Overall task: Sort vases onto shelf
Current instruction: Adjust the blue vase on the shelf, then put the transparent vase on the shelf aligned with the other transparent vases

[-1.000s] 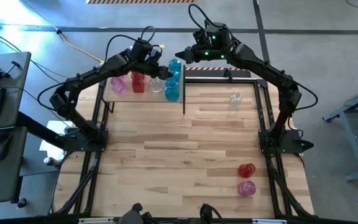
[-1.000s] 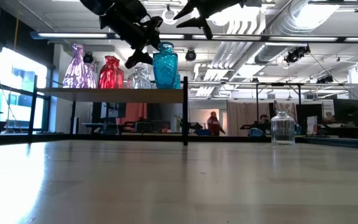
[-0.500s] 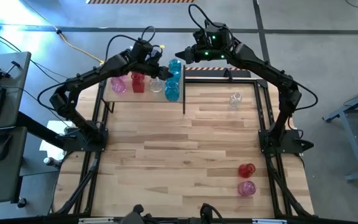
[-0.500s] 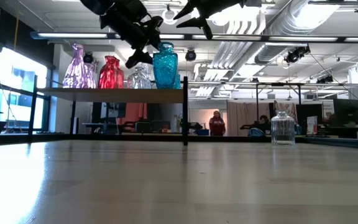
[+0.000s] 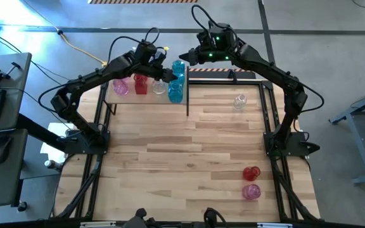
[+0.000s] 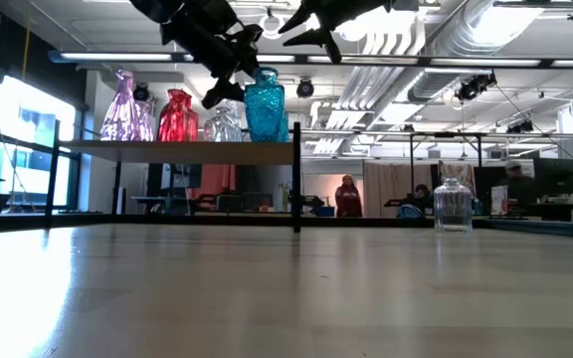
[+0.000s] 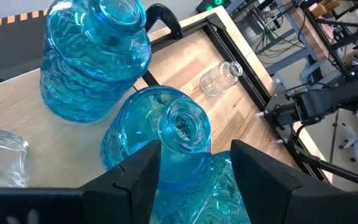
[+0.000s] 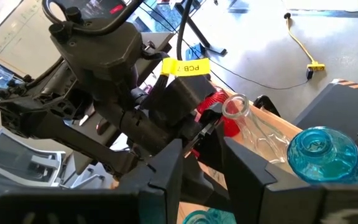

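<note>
Beyond plank tabletop (image 5: pixel 189 145), bright open workshop.

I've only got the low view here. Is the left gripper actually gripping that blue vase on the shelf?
Observer: No. In the left wrist view the left gripper is open, with gaps either side of the teal vase neck.
Operator: How many blue ones are up there?
Observer: Three teal vases line the right end of the shelf.
Operator: Anything off the shelf besides the clear vase?
Observer: A red vase and a pink vase, on the right arm's side, far from the shelf.
</note>
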Tool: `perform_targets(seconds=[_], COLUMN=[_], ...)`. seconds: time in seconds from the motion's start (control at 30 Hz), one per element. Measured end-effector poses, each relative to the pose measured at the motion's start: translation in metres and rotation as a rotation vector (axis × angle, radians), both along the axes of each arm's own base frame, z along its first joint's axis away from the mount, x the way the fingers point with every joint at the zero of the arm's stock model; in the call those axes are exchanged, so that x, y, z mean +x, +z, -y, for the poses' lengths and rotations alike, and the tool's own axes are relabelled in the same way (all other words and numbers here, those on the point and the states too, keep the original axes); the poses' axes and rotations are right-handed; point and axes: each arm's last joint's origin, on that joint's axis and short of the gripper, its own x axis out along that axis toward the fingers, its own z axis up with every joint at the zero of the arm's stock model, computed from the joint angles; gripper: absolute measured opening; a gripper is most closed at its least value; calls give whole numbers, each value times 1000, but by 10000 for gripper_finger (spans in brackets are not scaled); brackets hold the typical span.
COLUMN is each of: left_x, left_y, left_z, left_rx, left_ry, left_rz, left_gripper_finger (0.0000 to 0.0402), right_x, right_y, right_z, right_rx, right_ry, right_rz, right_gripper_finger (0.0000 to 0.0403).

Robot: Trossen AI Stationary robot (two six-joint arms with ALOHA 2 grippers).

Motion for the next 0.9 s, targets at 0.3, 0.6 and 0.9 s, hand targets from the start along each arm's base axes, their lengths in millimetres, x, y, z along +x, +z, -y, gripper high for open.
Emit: perform_targets(seconds=[0.3, 0.6, 0.9], left_x=[-2, -21, -40], left_y=[7, 33, 60], left_z=[0, 2, 19], left_rx=[32, 101, 159], left_ry=[-4, 26, 29], left_rz=[36, 111, 179], left_gripper_finger=[186, 186, 186], right_x=[-2, -16, -29], right_y=[-2, 1, 7], right_z=[-1, 0, -5], right_rx=[19, 46, 64], right_ry=[0, -21, -23], right_rz=[-23, -67, -103], right_gripper_finger=[94, 94, 94])
